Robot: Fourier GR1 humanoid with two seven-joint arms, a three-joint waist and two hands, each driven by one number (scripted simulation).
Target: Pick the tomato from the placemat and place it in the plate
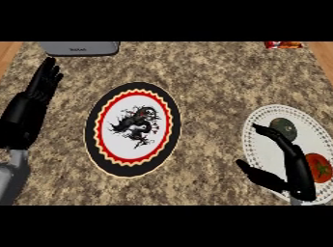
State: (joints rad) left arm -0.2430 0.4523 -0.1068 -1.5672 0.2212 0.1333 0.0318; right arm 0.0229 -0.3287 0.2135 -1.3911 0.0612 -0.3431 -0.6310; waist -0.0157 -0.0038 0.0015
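Observation:
A red tomato with a green stem lies on the round white placemat at the right. My right hand is above the placemat just left of the tomato, open, with fingers stretched toward the far side and thumb spread left. It holds nothing, and I cannot tell whether it touches the tomato. The plate, black-rimmed with a red ring and a dragon drawing, sits in the middle of the counter with nothing on it. My left hand rests open at the left edge, fingers up.
A dark green round object lies on the placemat's far part, by my right fingertips. A grey appliance stands at the counter's far left edge and a red packet at the far right.

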